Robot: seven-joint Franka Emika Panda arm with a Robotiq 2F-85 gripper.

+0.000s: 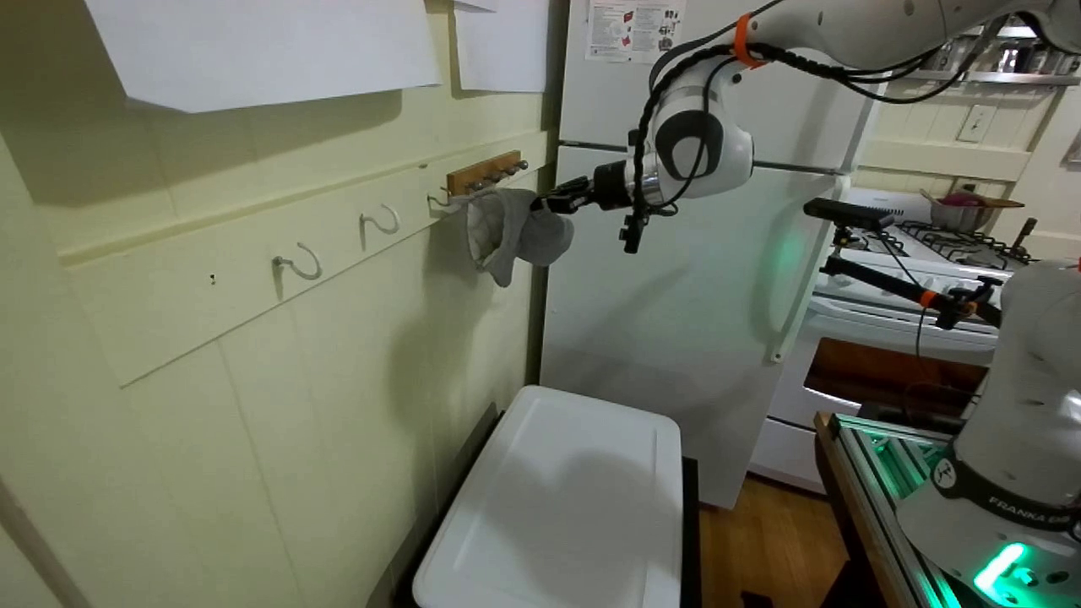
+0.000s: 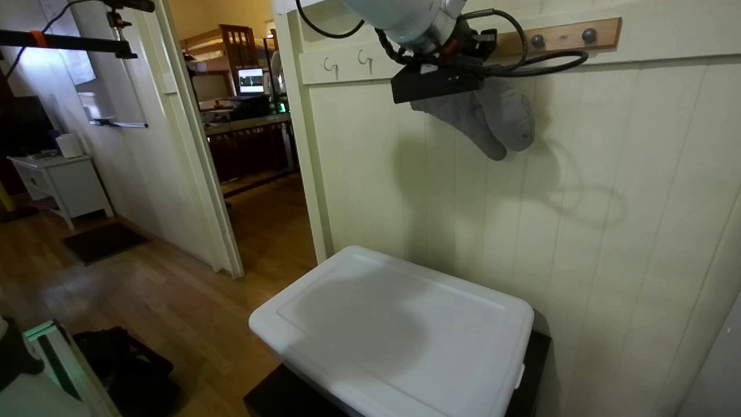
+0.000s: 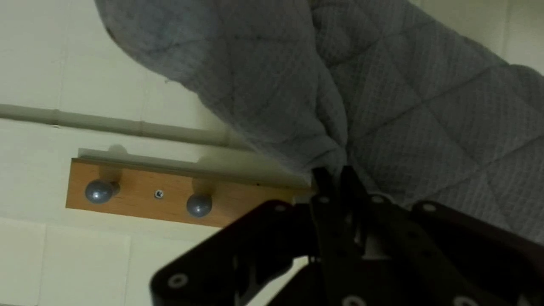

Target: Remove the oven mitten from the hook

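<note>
Fingers (image 3: 325, 187) of a white robot arm (image 1: 726, 160) clamp a pinched fold of a grey quilted oven mitten (image 3: 374, 97), the cloth gathered at their tips. The mitten hangs near a pale yellow wall (image 2: 608, 145), just beside a thin curved hook (image 1: 437, 202) and close to a wooden peg rail (image 3: 170, 202); whether it is caught on that hook cannot be made out. Two similar hooks (image 1: 387, 230) show farther along the wall in both exterior views, and a large white lidded bin (image 2: 399, 330) stands below, near a white refrigerator (image 1: 659, 338).
</note>
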